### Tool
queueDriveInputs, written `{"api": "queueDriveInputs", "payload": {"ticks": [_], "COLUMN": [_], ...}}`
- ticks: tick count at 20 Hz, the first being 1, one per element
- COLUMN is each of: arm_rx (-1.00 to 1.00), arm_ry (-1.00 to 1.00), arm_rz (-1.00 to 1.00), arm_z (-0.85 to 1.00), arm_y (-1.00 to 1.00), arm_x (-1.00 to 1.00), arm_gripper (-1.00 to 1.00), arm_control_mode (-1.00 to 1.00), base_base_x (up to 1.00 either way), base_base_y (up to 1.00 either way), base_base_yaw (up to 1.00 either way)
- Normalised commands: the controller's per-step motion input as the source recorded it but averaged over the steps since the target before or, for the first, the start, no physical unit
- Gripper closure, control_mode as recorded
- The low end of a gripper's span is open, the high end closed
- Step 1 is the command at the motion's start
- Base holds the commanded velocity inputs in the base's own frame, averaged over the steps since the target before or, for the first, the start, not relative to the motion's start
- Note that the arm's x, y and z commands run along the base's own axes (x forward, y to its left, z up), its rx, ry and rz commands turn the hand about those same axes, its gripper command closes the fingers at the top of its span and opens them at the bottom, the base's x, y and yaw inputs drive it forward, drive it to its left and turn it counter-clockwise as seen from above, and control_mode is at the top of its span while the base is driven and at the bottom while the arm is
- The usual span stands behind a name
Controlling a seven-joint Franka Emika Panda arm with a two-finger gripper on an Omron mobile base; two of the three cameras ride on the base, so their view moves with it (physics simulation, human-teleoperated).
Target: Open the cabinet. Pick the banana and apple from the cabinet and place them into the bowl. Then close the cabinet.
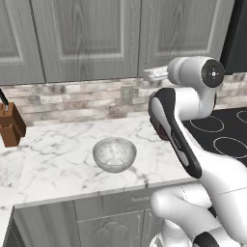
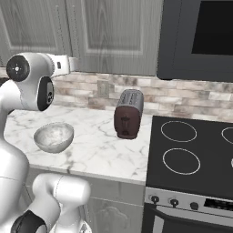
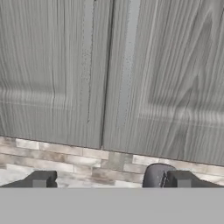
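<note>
one bowl (image 1: 114, 154), one toaster (image 2: 129, 113), one knife block (image 1: 10, 125), two cabinet doors (image 3: 52, 74)

Grey wood-grain cabinet (image 3: 109, 74), mottled grey-white bowl (image 1: 114, 154) (glassy), dark-red toaster (image 2: 129, 113)

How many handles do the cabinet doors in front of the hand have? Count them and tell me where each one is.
2. In the hand view, the left handle is on the left door, and the right handle is on the right door, flanking the centre seam of the closed cabinet.
</note>
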Motion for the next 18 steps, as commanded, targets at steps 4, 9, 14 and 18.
{"api": "queueDriveInputs", "payload": {"ticks": [4,9,14,18], "arm_rx": [0.0,0.0,0.0,0.0], "arm_ry": [-0.05,-0.01,0.0,0.0], "arm_rz": [0.0,-0.01,-0.01,-0.01], "arm_z": [0.39,0.32,0.26,0.14], "arm_y": [0.0,0.0,0.0,0.0], "arm_x": [0.1,0.12,0.16,0.24], "arm_gripper": [-1.0,-1.0,-1.0,-1.0], "arm_control_mode": [-1.0,-1.0,-1.0,-1.0], "base_base_x": [0.0,0.0,0.0,0.0], "base_base_y": [0.0,0.0,0.0,0.0], "base_base_yaw": [0.0,0.0,0.0,0.0]}}
